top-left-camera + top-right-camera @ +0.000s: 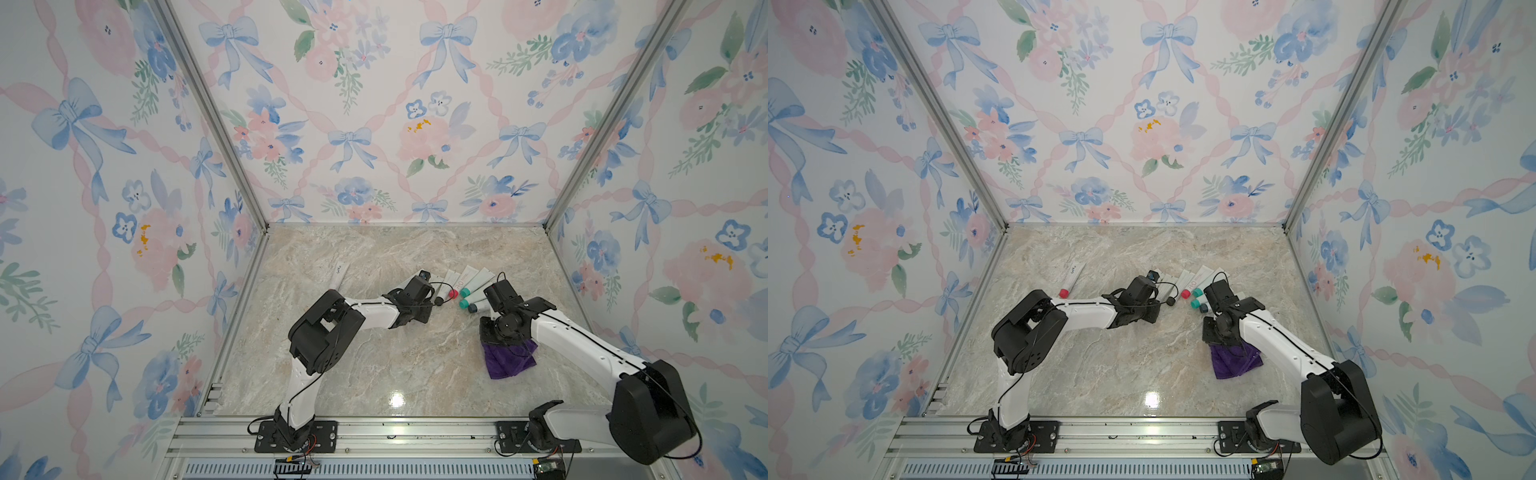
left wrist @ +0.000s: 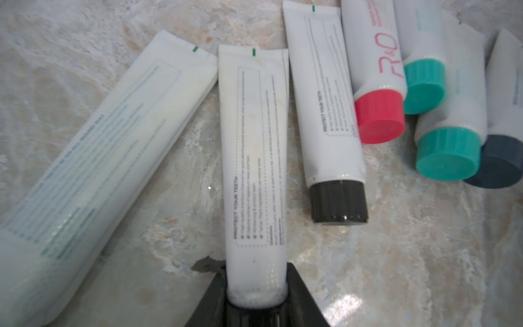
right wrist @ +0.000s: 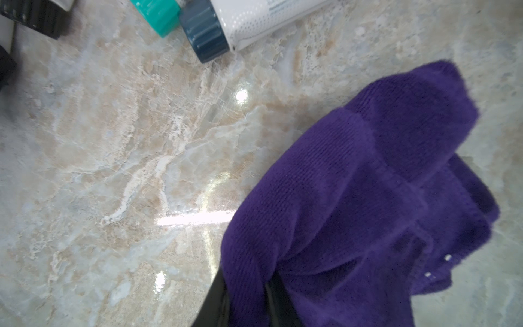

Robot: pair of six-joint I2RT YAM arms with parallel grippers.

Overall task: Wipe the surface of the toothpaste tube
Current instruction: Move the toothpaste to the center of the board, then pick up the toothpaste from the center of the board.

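Robot test booth: aluminium frame point(image 1: 206, 109), floral wallpaper panels point(image 1: 374, 104), marble-look tabletop point(image 1: 395, 357), arm bases point(image 1: 296, 436) bolted to rail point(image 1: 415, 430).

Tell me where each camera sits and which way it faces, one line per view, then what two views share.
Top views: mounted high over the front rail, looking down and back across the marble table; left arm and right arm show whole.
Left wrist: looks along the left gripper, which is open around the toothpaste tube, toward the other tubes.
Right wrist: looks down past the right gripper, shut on the purple cloth, at the table.
Shared: both wrist views catch the dark blue cap.
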